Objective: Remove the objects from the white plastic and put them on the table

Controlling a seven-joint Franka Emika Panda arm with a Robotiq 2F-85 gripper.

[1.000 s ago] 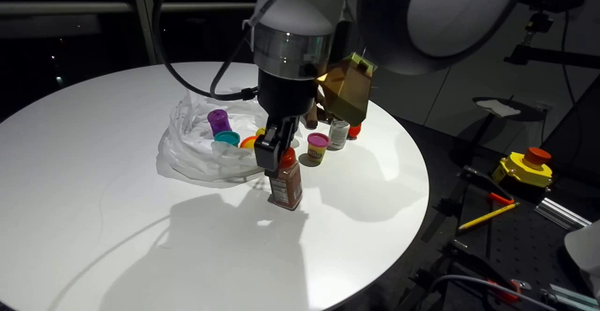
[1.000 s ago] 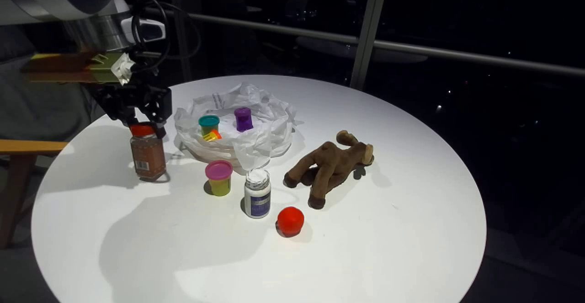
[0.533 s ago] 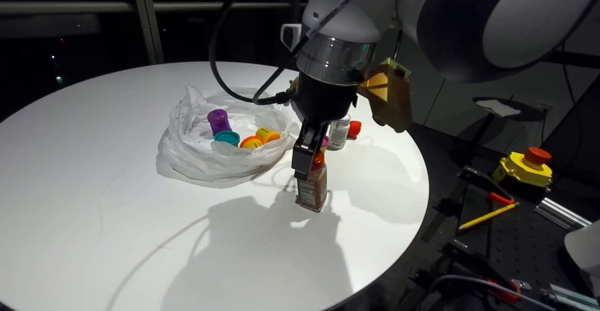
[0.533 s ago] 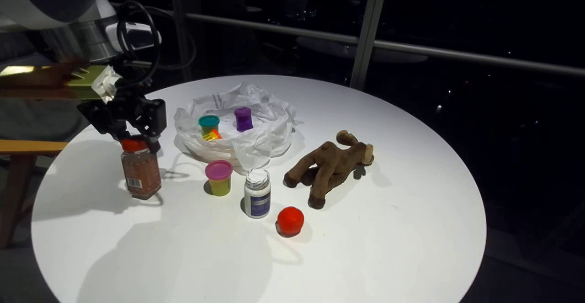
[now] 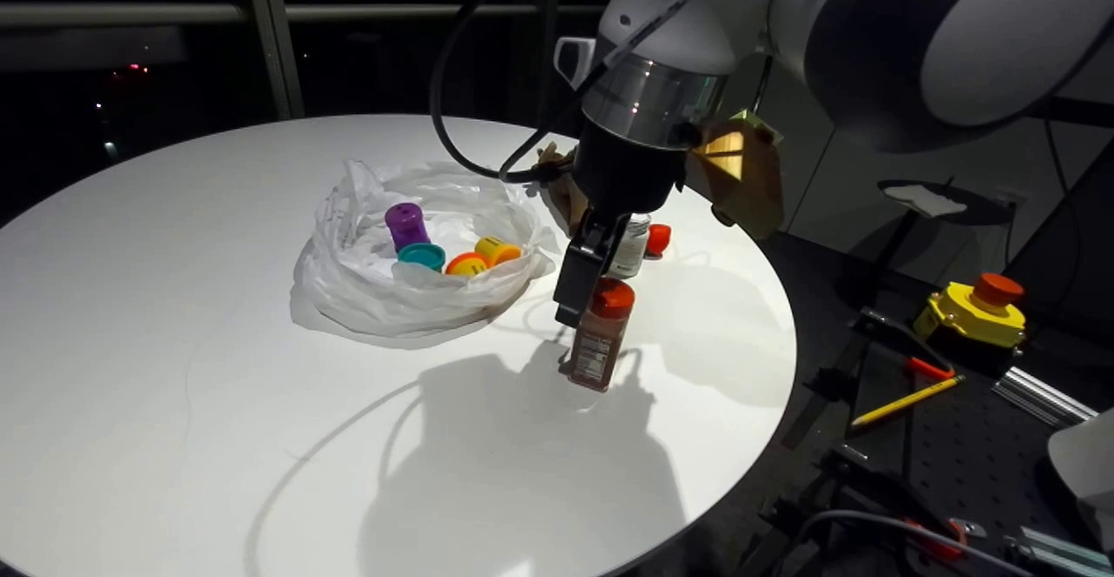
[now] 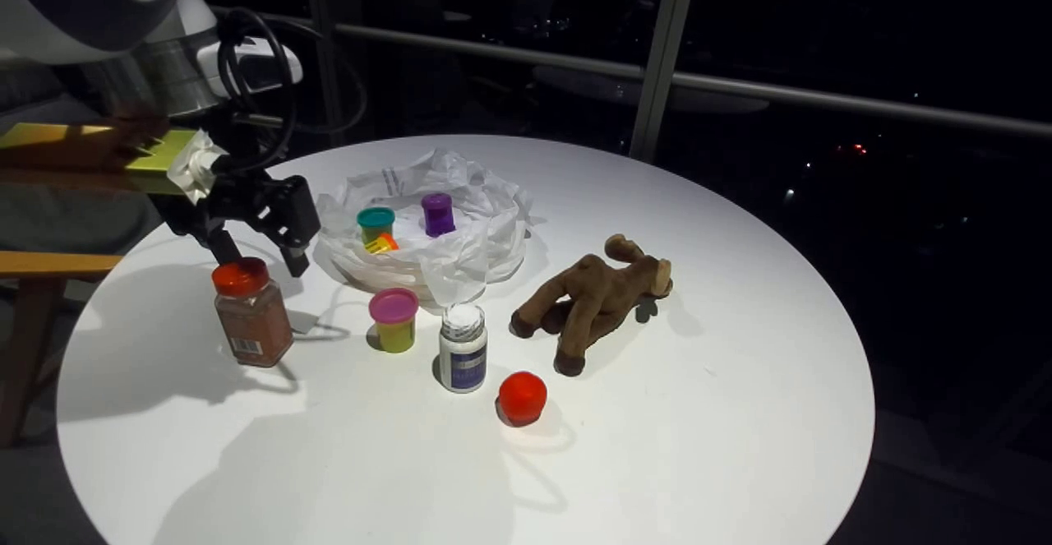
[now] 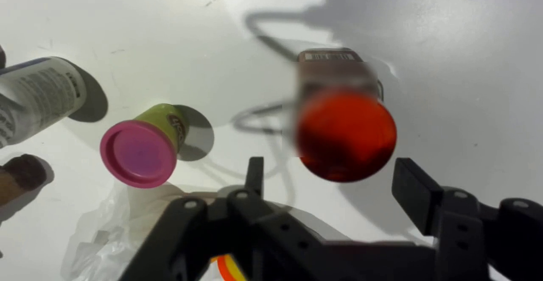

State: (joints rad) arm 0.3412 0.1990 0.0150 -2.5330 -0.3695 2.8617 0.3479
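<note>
A jar of brown powder with a red cap (image 6: 255,323) stands on the white table, leaning slightly. It also shows in an exterior view (image 5: 599,342) and in the wrist view (image 7: 345,137). My gripper (image 7: 328,192) is open, its fingers apart from the cap and just beside it. The white plastic bag (image 5: 409,307) lies spread open on the table. Inside it are a purple container (image 5: 406,227), a teal-lidded tub (image 5: 422,255) and two yellow-orange tubs (image 5: 467,264) (image 5: 499,251). One yellow-orange tub is hidden in an exterior view.
A pink-lidded tub (image 6: 394,319), a white bottle (image 6: 463,356), a red ball (image 6: 523,398) and a brown plush animal (image 6: 596,298) lie on the round table (image 6: 657,463). The pink-lidded tub stands between the jar and the white bottle.
The gripper carried the jar away from the bag, toward the table's near side. Its fingers have since opened and let go of the red cap. The bag and its contents stayed put.
</note>
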